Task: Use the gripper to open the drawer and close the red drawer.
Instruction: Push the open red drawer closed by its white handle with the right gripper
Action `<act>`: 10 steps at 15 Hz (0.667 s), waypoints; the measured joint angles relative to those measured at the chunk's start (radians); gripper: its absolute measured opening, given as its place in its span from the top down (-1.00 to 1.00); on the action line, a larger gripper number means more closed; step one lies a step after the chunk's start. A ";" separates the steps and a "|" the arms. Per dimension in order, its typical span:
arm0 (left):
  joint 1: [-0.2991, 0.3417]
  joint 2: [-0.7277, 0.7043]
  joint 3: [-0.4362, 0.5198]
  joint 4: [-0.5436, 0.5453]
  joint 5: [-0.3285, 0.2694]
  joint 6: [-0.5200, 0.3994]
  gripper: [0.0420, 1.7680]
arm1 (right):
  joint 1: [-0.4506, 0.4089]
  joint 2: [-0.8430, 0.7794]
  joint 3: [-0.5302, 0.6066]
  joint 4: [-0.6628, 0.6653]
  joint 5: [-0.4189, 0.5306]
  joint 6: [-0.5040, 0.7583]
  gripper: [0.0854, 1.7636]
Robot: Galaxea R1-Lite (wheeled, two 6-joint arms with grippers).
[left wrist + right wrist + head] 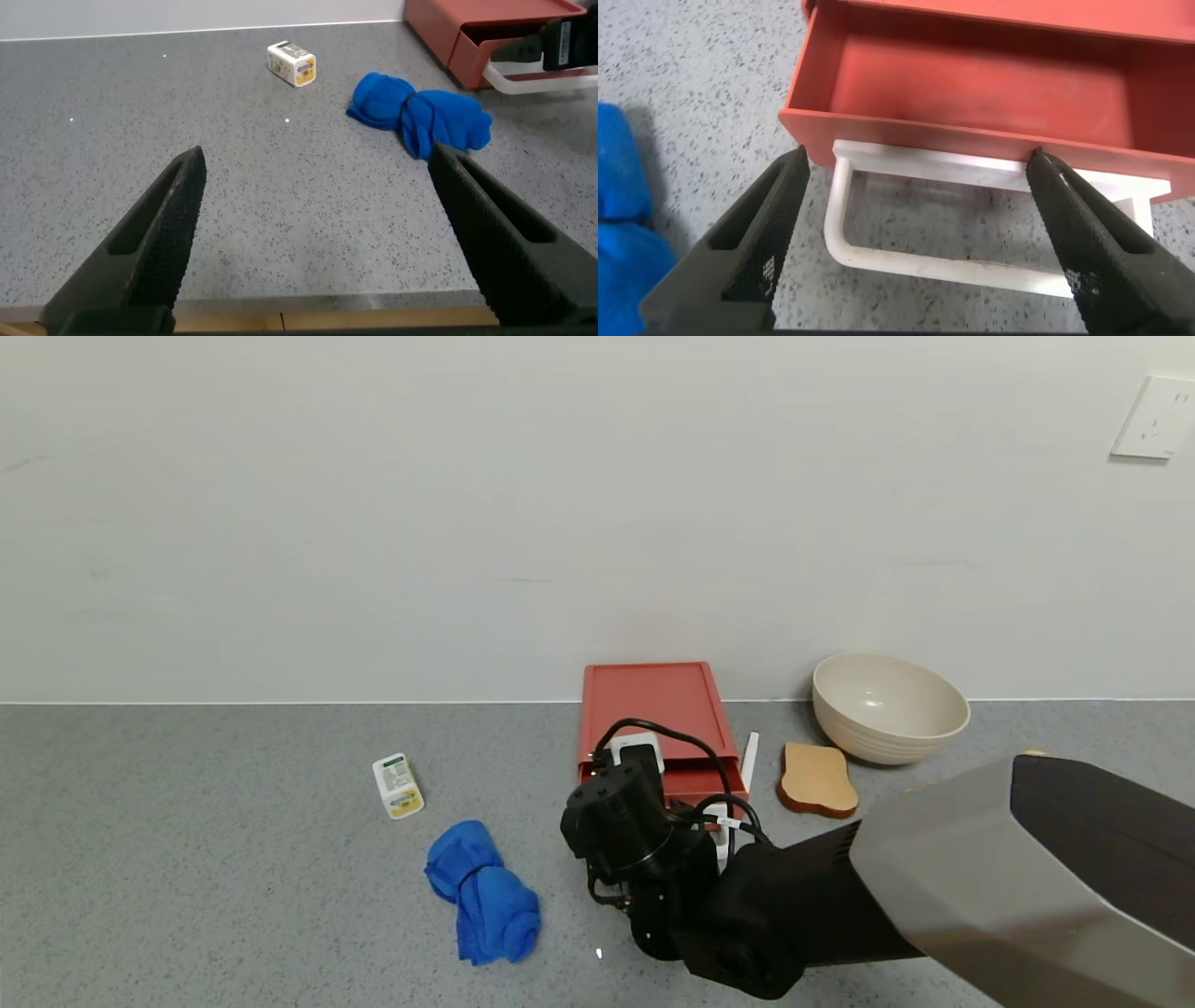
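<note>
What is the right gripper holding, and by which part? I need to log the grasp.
Nothing. The right gripper is open, its right finger over the drawer's white handle and its left finger beside the handle's left end, not clamping it.

The low, flat salmon-red plastic drawer box (651, 709) lies on the grey speckled countertop (233, 859), its back against the wall. Its sliding tray (990, 89) is pulled partly out of the box front, exposing an empty red interior. A white rectangular loop handle (878, 261) projects from the tray's front panel, lying low over the countertop.
</note>
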 joint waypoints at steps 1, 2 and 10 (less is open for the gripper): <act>0.000 0.000 0.000 0.000 0.000 0.000 -0.94 | -0.002 0.006 -0.009 0.000 0.000 -0.008 -0.94; 0.000 0.000 0.000 0.000 0.000 0.000 -0.94 | -0.004 0.013 -0.019 -0.001 0.000 -0.019 -0.94; 0.000 0.000 0.000 0.000 0.000 0.000 -0.94 | -0.030 0.063 -0.112 0.000 0.033 -0.062 -0.94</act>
